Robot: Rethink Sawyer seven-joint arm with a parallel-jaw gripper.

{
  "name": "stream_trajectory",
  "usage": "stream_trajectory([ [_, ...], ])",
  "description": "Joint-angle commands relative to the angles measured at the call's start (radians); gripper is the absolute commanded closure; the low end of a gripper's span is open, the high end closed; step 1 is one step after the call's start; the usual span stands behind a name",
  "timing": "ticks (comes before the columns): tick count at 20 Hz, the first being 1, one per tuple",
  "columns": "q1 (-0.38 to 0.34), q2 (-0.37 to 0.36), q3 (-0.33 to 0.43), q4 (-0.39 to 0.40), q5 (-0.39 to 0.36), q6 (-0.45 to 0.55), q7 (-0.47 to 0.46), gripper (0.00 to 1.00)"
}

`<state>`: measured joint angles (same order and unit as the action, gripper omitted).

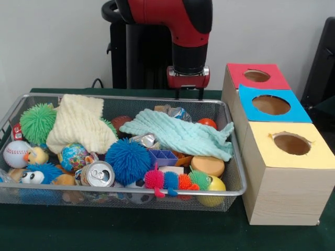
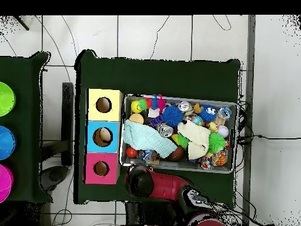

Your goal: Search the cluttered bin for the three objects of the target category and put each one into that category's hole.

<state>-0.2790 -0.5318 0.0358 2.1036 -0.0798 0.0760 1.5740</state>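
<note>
Right now the red and black arm (image 1: 178,23) hangs straight down behind the far rim of the wire bin (image 1: 233,178), its wrist vertical and the gripper (image 1: 189,95) just dipping behind that rim, near the bin's right end. Only the tops of two dark prongs show, but they are spread wide apart, and nothing is visibly held. From overhead the arm's bulky red joint (image 2: 157,183) sits just outside the bin's edge on the robot's side, close to the corner nearest the boxes.

Beside the bin stands a row of three wooden boxes, each with a round hole in a coloured top: the yellow box (image 1: 291,144), the blue box (image 1: 269,105) and the red box (image 1: 255,76). They touch one another in a line, just beside the bin's short side.

The bin is crammed. A pale green cloth (image 1: 178,135) lies draped across the right half and a cream knitted cloth (image 1: 78,123) covers the left part. Around them sit a blue spiky ball (image 1: 127,160), a green spiky ball (image 1: 36,122), a baseball (image 1: 17,153), a drink can (image 1: 98,174) on its side, a yellow ball (image 1: 214,185) in the near right corner, and a many-coloured spiky caterpillar toy (image 1: 175,180) against the near rim
</note>
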Motion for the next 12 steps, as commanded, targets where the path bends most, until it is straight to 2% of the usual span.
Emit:
stream_trajectory([
  [1, 0.025, -0.097, 0.020, -0.171, 0.114, 0.212, 0.175, 0.00],
  [7, 0.047, -0.218, -0.011, -0.159, 0.133, 0.443, 0.183, 0.00],
  [12, 0.037, -0.229, -0.010, -0.182, 0.138, 0.426, 0.190, 0.00],
])
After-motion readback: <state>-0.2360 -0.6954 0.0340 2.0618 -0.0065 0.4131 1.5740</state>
